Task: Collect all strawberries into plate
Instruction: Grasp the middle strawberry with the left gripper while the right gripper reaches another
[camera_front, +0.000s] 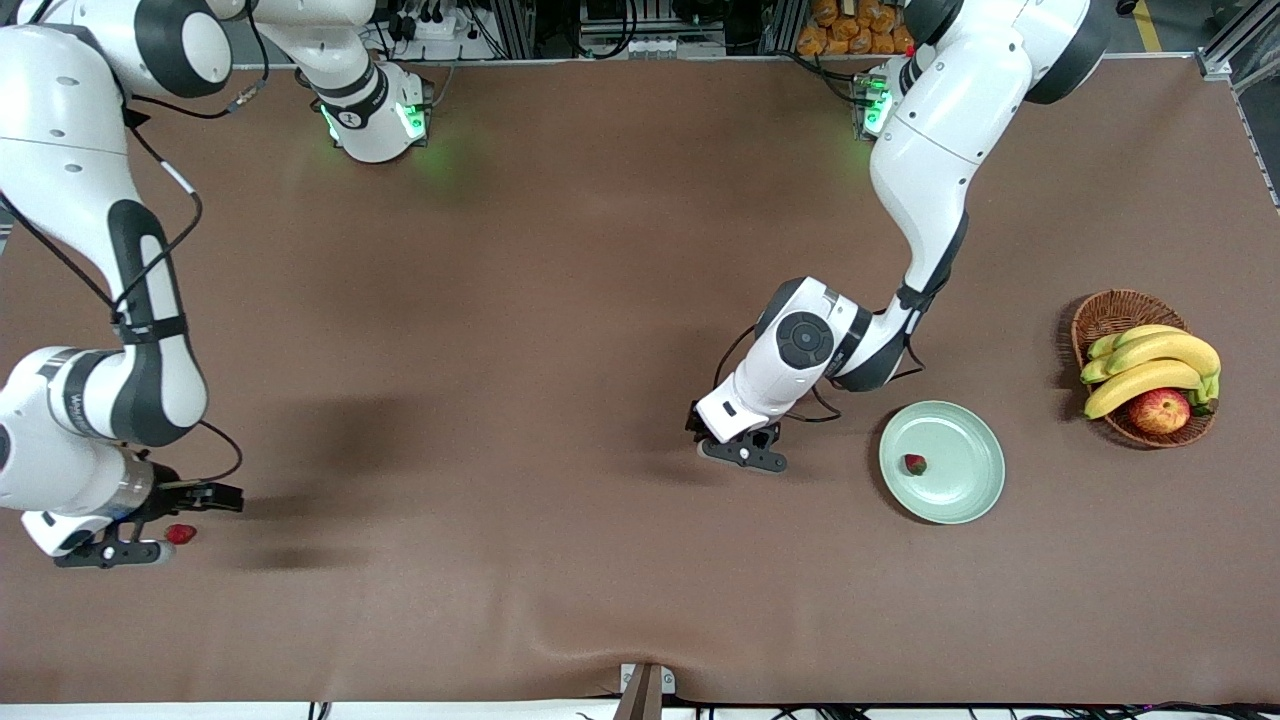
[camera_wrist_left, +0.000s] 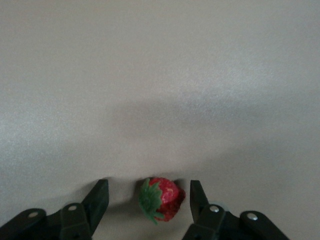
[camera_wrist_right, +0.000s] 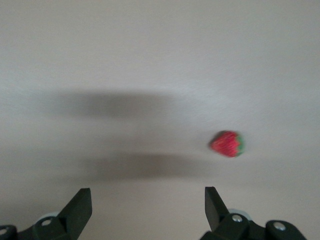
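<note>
One strawberry (camera_front: 914, 464) lies on the pale green plate (camera_front: 965, 495) toward the left arm's end of the table. My left gripper (camera_front: 742, 450) is down at the table beside the plate. Its wrist view shows a second strawberry (camera_wrist_left: 162, 199) on the cloth between the open fingers of the left gripper (camera_wrist_left: 149, 192), with a gap on each side. That berry is hidden under the hand in the front view. A third strawberry (camera_front: 180, 534) (camera_wrist_right: 227, 143) lies at the right arm's end, just ahead of my open, empty right gripper (camera_front: 165, 522) (camera_wrist_right: 147, 197) and off to one side.
A brown wicker basket (camera_front: 1110, 310) with bananas (camera_front: 1150, 365) and a red-yellow apple (camera_front: 1160, 410) stands beside the plate, toward the left arm's end. A small bracket (camera_front: 645, 685) sits at the table edge nearest the front camera.
</note>
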